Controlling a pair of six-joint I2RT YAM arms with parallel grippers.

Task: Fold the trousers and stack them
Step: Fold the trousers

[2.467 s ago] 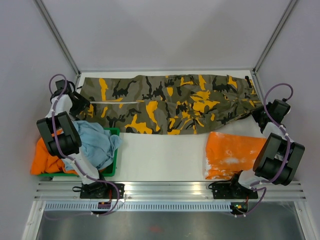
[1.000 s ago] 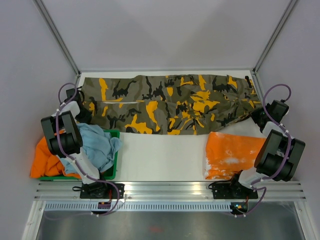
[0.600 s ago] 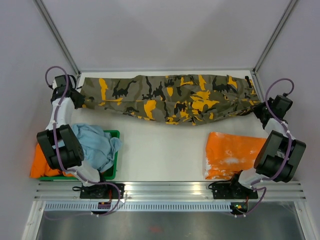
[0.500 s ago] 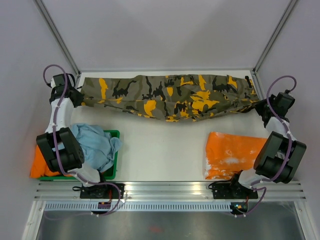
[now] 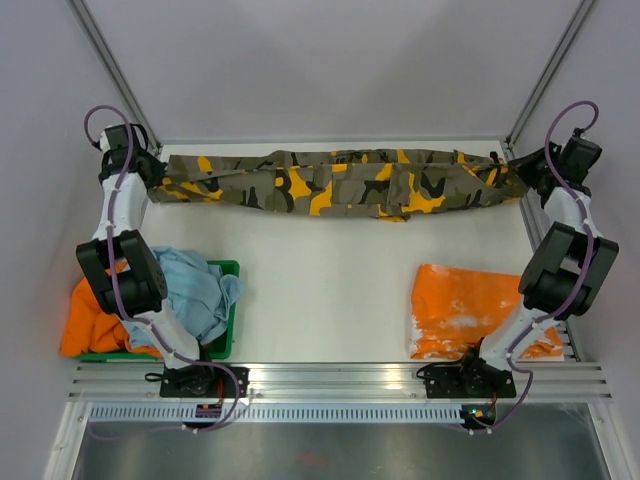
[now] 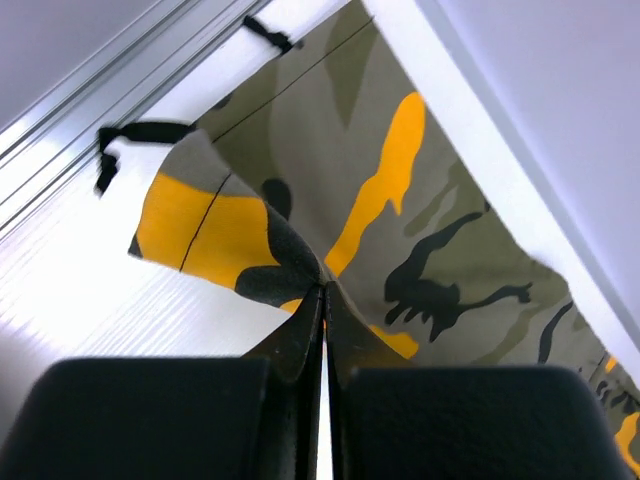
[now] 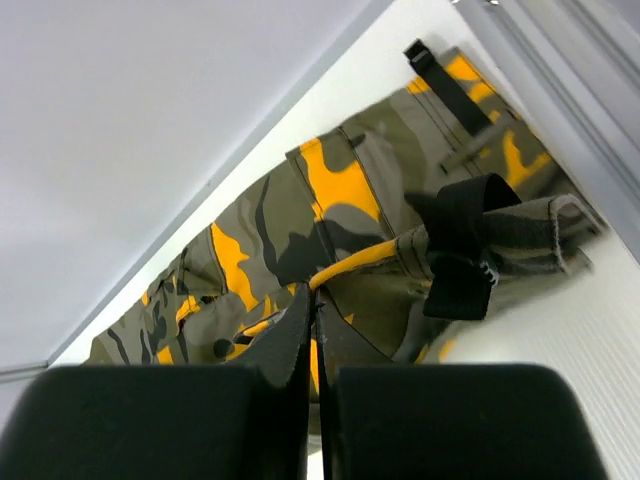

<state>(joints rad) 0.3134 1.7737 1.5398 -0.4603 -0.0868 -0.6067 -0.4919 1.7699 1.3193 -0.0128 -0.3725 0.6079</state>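
since a moment ago the near edge of the trousers (image 5: 330, 183) has been carried over; they now lie as a narrow band along the far edge of the table (image 5: 330, 300). my left gripper (image 6: 322, 300) and right gripper (image 7: 315, 310) each pinch cloth at one end. if one pinch slips, or i release unevenly, the fold could skew or fall open.

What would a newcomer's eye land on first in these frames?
The camouflage trousers are stretched in a long band along the far edge of the table, pinched at each end by the left gripper and right gripper. Next come the orange cloth near right and a green basket of garments near left.
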